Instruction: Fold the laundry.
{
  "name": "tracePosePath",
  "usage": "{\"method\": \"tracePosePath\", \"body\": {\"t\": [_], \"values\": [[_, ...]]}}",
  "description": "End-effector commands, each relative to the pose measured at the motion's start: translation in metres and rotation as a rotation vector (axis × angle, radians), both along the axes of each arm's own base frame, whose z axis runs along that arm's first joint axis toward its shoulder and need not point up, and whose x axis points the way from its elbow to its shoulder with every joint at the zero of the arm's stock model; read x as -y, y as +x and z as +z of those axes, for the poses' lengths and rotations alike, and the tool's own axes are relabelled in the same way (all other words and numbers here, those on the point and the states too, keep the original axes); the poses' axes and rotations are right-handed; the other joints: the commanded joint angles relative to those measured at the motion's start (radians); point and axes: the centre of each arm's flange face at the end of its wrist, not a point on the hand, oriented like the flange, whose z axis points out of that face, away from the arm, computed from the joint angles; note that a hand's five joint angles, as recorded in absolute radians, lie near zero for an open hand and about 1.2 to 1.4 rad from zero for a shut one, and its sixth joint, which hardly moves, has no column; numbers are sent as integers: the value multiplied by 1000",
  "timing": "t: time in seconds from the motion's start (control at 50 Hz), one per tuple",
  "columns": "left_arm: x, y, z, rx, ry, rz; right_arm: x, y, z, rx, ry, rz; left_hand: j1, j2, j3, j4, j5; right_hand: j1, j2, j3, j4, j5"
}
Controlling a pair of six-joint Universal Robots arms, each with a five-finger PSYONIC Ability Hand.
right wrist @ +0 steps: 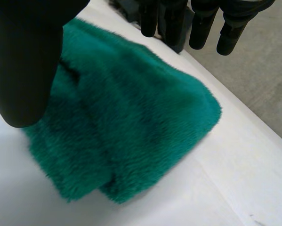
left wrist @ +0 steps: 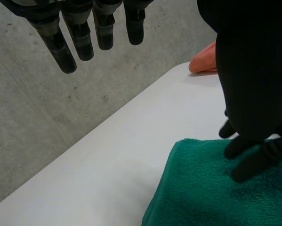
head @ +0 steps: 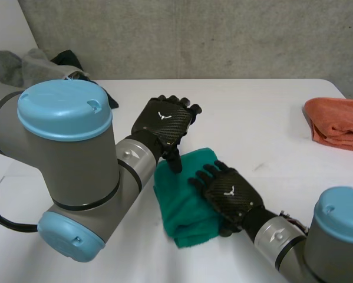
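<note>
A folded green towel (head: 185, 203) lies on the white table (head: 253, 127) near its front middle. My left hand (head: 164, 124) hovers just behind the towel, open, fingers straight (left wrist: 79, 35) and its thumb pointing down at the towel's far edge. My right hand (head: 228, 193) is open above the towel's right part, fingers spread and holding nothing. In the right wrist view the towel (right wrist: 126, 127) lies under the straight fingers (right wrist: 197, 23) as a thick folded bundle. In the left wrist view the towel's corner (left wrist: 211, 188) shows with the right hand's fingertips (left wrist: 246, 160) on it.
A folded orange towel (head: 336, 122) rests at the table's right edge, also visible as an orange towel (left wrist: 204, 61) in the left wrist view. A heap of grey and dark laundry (head: 38, 65) lies at the far left. A concrete wall (head: 194, 35) stands behind the table.
</note>
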Motion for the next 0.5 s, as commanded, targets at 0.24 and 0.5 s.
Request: {"method": "tracePosePath", "body": {"t": [0.24,0.5], "values": [[1,0,-7,9,17,1,20,12,-21,-38,-60,16,13,1,-4,1,-19,-44,-39,-32,-36,-43],[0,2,-10,13,22,1,33,35,-21,-11,-99,51,16,4,-1,4,-16,-22,-17,-10,-14,-21]]}}
